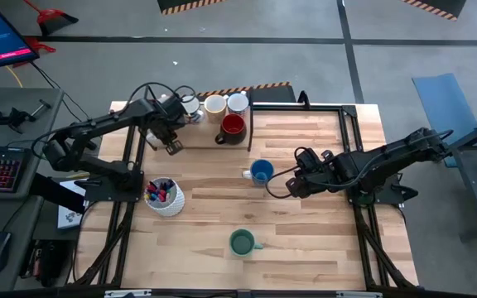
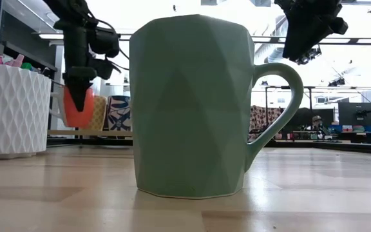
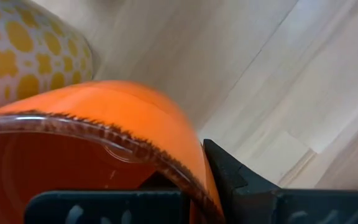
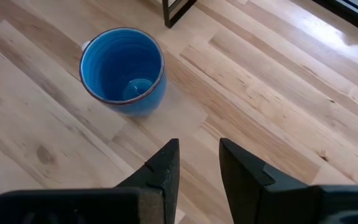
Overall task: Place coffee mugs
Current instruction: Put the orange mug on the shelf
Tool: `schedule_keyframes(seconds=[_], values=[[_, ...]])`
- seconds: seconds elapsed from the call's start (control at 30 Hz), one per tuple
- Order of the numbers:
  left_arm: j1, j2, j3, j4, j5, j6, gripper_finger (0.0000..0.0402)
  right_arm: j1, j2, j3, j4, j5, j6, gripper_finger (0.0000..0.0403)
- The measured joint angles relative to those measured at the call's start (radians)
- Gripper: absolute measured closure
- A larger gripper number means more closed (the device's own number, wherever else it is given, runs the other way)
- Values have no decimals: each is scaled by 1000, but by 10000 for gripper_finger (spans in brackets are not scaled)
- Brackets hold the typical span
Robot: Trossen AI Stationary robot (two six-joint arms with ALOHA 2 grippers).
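The orange mug [image 3: 104,124] is off the table, pinched by its rim in the left gripper [image 2: 78,96], whose fingers are pressed together on the wall of the cup. In the low view it hangs below the gripper, above the tabletop, near the back left of the table beside the row of mugs there. The left wrist view shows a cream mug with yellow spots [image 3: 23,56] just beside it.

In the high view that back row reads as white mugs [image 1: 226,104] and a dark red mug [image 1: 233,127] by the black frame [image 1: 251,124] (the carried mug itself is hidden there under the arm).

The blue mug [image 4: 123,65] stands upright in the middle of the table [image 1: 305,215], handle turned away from the right gripper [image 4: 197,168]. That gripper hovers just short of it with its fingers spread and empty, the mug lying ahead and to the left of the fingertips. The right arm is plainly the nearer one to it.

The green mug [image 2: 192,106] sits upright near the front edge, well apart from both arms. A white pen holder [image 1: 166,199] stands at the left.

My guess: the left arm is about to set the orange mug down by the row.
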Motion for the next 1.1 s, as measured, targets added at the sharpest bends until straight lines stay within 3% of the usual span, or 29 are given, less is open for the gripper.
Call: schedule_keyframes(seconds=[0.9,1.1], values=[[34,0,0,-33,2,-29,361,0,0,0,7,0,-6,311],[34,0,56,-89,-35,-28,353,0,0,0,7,0,-6,311]])
